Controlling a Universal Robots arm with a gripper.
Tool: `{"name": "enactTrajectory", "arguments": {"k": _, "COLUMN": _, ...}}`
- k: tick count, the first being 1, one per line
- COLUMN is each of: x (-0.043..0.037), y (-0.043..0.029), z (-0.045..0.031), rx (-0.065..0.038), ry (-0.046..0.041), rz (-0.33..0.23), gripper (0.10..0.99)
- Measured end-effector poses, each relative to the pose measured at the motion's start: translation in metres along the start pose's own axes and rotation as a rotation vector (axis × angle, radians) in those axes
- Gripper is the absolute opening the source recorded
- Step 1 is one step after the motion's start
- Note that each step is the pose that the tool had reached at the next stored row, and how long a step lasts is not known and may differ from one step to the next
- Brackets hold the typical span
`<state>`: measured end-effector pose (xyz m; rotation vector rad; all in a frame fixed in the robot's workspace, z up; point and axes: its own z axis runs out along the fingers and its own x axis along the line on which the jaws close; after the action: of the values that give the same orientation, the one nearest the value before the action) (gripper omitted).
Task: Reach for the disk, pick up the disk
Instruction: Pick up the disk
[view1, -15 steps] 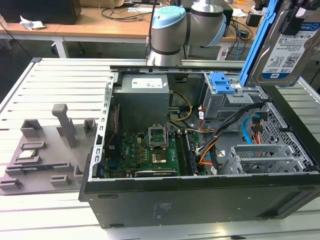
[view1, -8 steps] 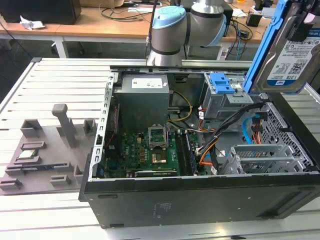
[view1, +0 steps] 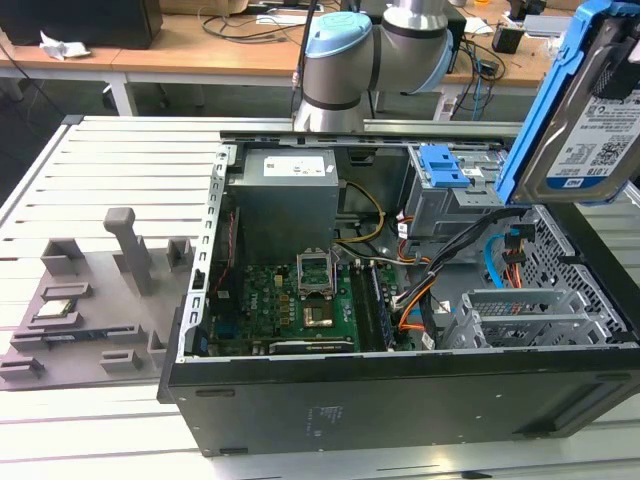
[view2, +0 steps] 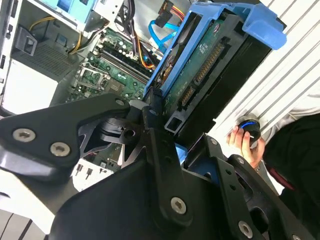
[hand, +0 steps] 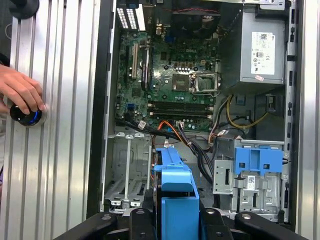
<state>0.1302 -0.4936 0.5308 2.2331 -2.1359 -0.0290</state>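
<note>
The disk (view1: 590, 110) is a silver-grey drive with a barcode label and blue side rails. It hangs tilted in the air above the open computer case (view1: 400, 400), at the exterior view's right. In both wrist views my gripper (view2: 165, 127) is shut on the disk (view2: 210, 65): its black fingers (view2: 150, 135) clamp the blue-railed end. In the first wrist view the disk (hand: 172, 192) sits edge-on between the fingers (hand: 140, 217), over the case's drive bay area.
Inside the case lie a motherboard (view1: 290, 300), a grey power supply (view1: 285, 200), loose cables (view1: 420, 290) and a metal drive cage with a blue latch (view1: 443, 165). A person's hand (hand: 20, 90) rests on a round black-and-blue button (hand: 27, 115) on the slatted table. A grey fixture (view1: 90, 300) lies left of the case.
</note>
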Motion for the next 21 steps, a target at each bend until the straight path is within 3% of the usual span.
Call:
{"name": "enactTrajectory", "arguments": {"k": 7, "x": 0.0256, "y": 0.0011, "z": 0.0010, "rx": 0.000, "ry": 0.0005, "rz": 0.000, "gripper": 0.365}}
{"name": "enactTrajectory", "arguments": {"k": 9, "x": 0.0296, "y": 0.0013, "z": 0.0011, "rx": 0.000, "ry": 0.0006, "rz": 0.000, "gripper": 0.365}}
{"name": "enactTrajectory", "arguments": {"k": 12, "x": 0.0429, "y": 0.0019, "z": 0.0016, "rx": 0.000, "ry": 0.0008, "rz": 0.000, "gripper": 0.365}}
{"name": "enactTrajectory", "arguments": {"k": 21, "x": 0.0619, "y": 0.0027, "z": 0.0028, "rx": 0.000, "ry": 0.0023, "rz": 0.000, "gripper": 0.365}}
